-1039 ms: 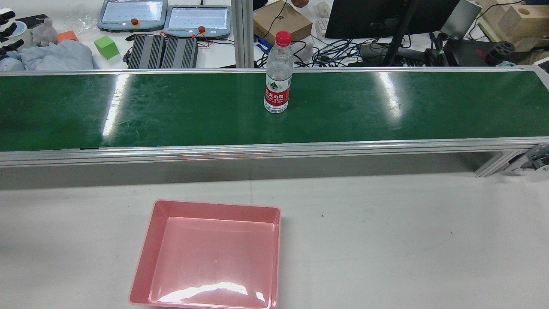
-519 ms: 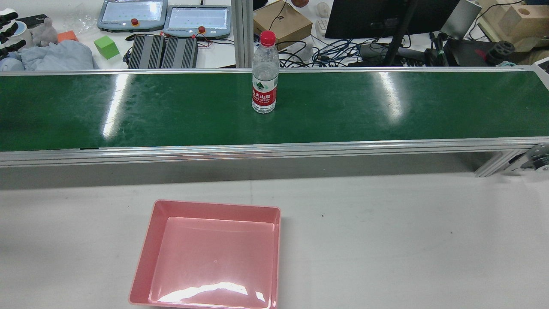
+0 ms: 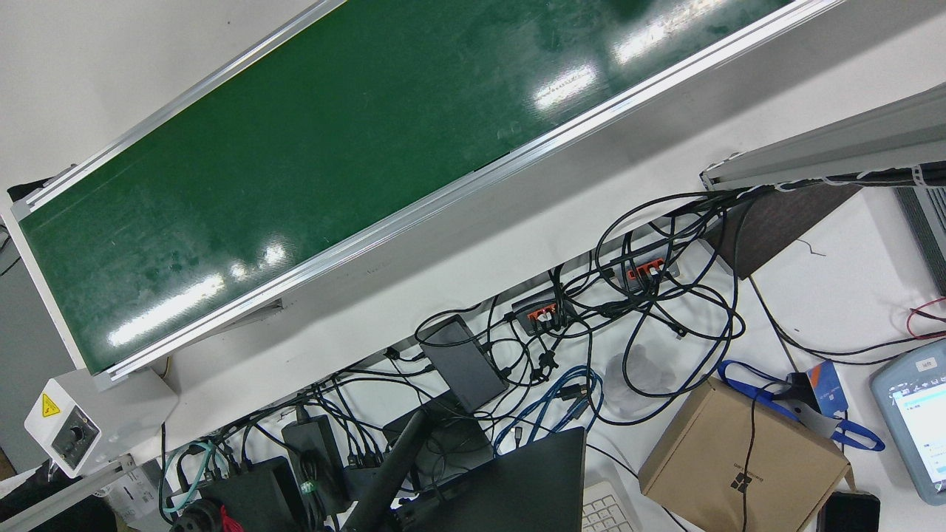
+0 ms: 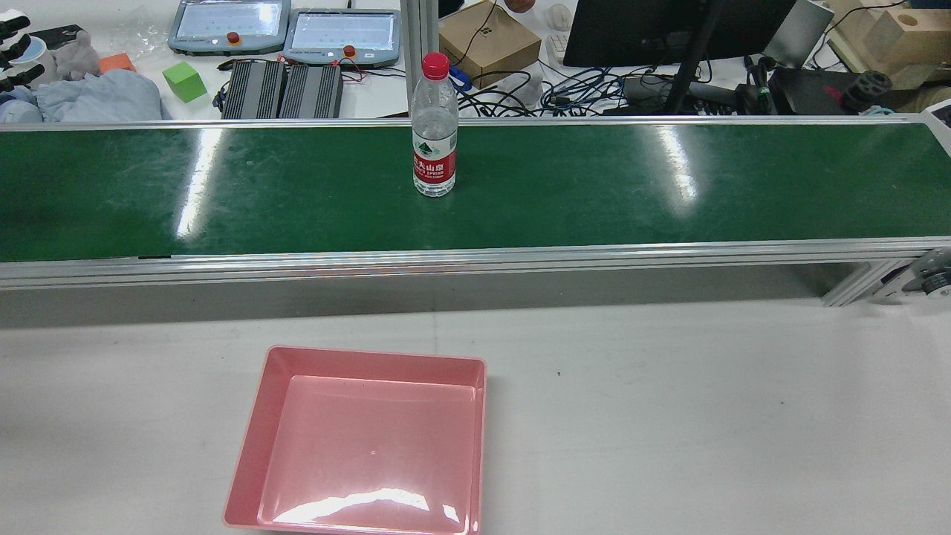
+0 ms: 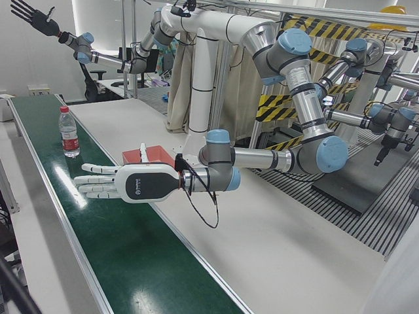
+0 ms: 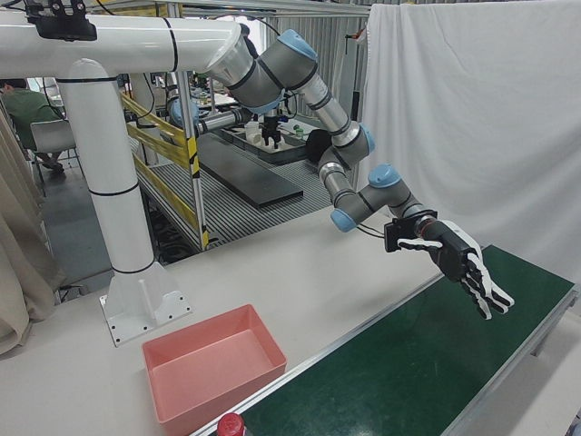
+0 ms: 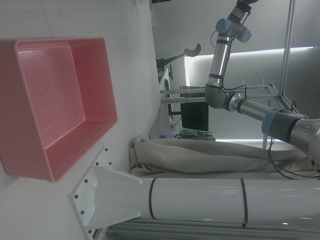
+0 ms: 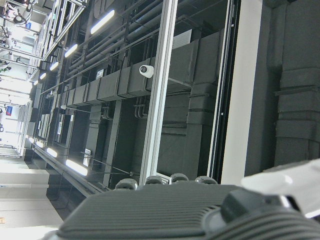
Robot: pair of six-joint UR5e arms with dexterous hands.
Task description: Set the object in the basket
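Left hand: we are holding the left hand (image 5: 124, 184) out over the green belt (image 4: 669, 186), fingers spread apart and gripping nothing. It is hanging well to the left of the bottle.

Basket: we are seeing the pink basket (image 4: 371, 357) sitting empty on the white table, on the near side of the belt. It lies between the left hand and the bottle in left-right terms.

Bottle: we are finding the bottle (image 4: 435, 134) standing upright on the belt, long axis vertical, red cap up. It is apart from both hands and lies to the right of the left hand.

Right hand: we are keeping the right hand (image 5: 29, 16) raised high in the air, fingers splayed and empty.

Nearer hand: we are judging the left, since it is already low over the belt.
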